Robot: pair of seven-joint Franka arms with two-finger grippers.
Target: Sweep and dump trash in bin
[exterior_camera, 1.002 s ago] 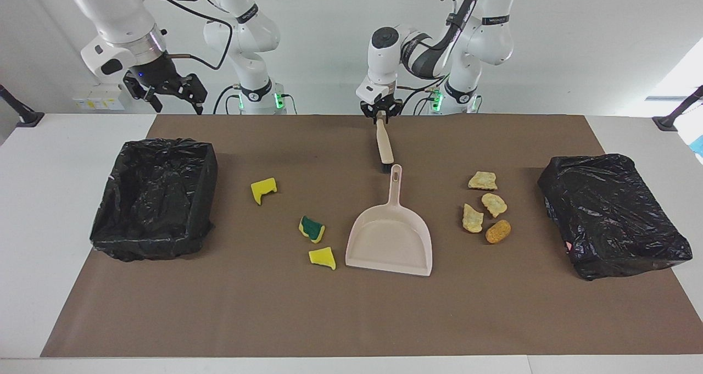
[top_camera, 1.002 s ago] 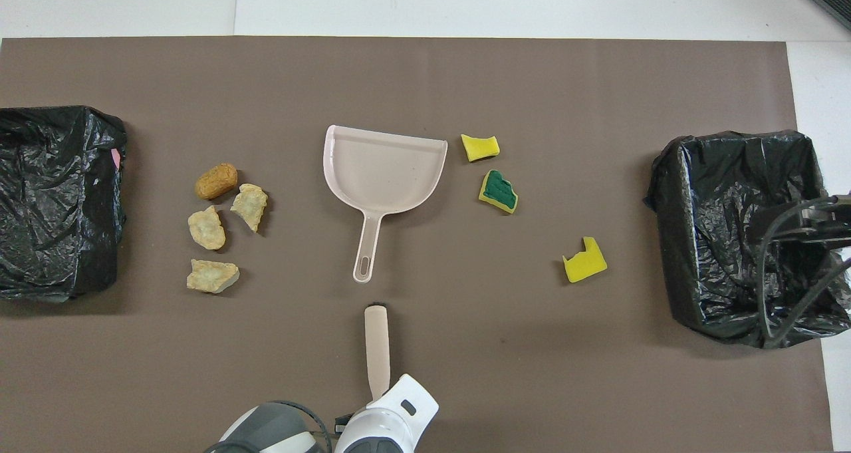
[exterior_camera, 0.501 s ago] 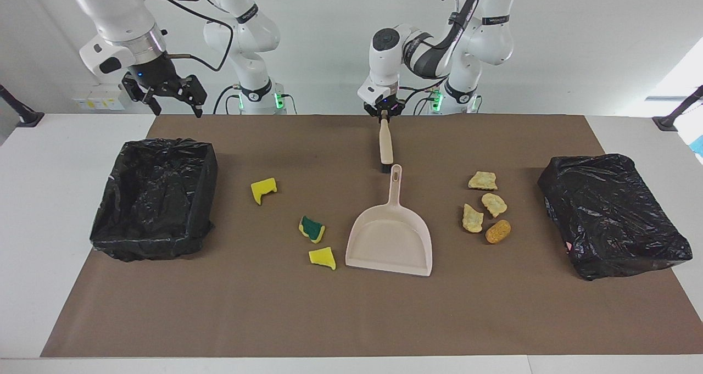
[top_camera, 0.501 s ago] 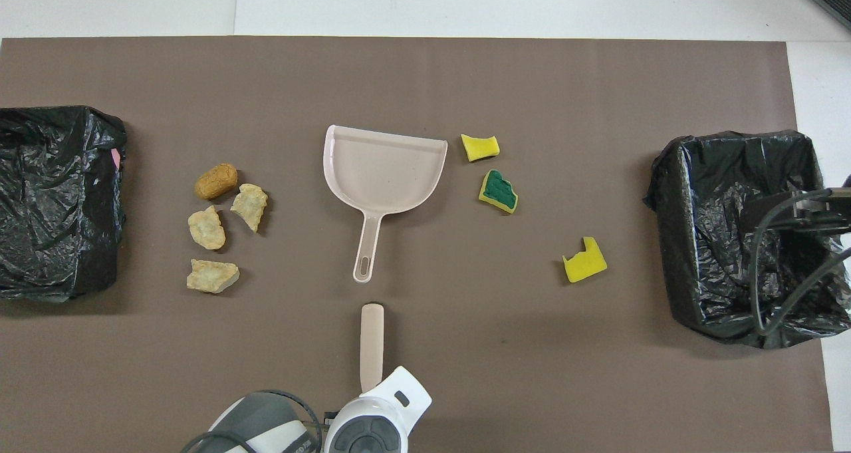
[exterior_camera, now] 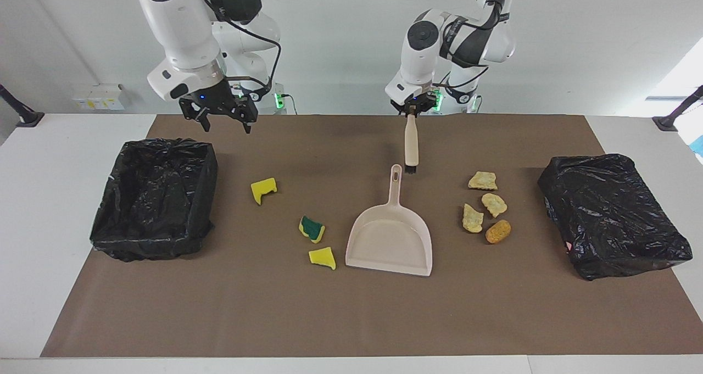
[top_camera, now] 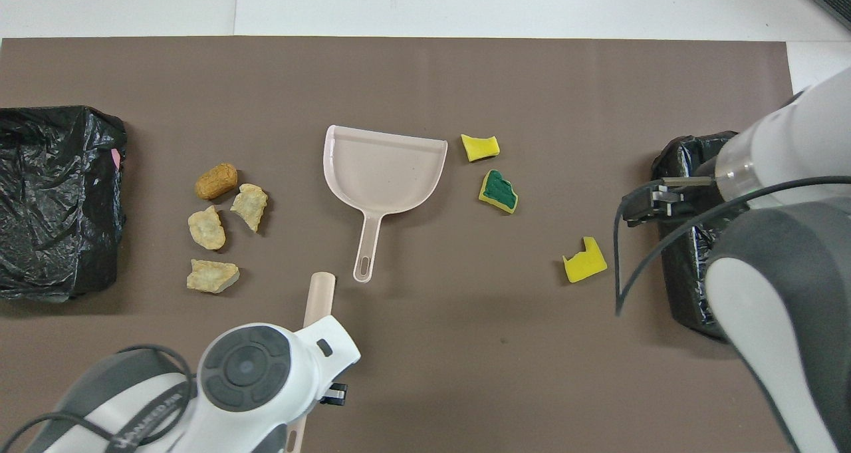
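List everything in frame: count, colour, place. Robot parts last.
sponge pieces: 3, yellow, one green-faced; on the mat between dustpan and open bin.
bread-like chunks: 4, tan-orange; clustered toward the left arm's end, beside the dustpan.
dustpan: 1, beige; mid-mat, handle pointing toward the robots.
hand brush: 1, beige, dark bristles; hanging bristles-down by the dustpan handle's tip.
open bin: 1, black-lined; right arm's end of the table.
covered bin: 1, wrapped in black plastic; left arm's end.
mat: 1, brown; covers the table.
left pincer: shut on the hand brush's handle top.
right pincer: open, empty, over the mat beside the open bin.
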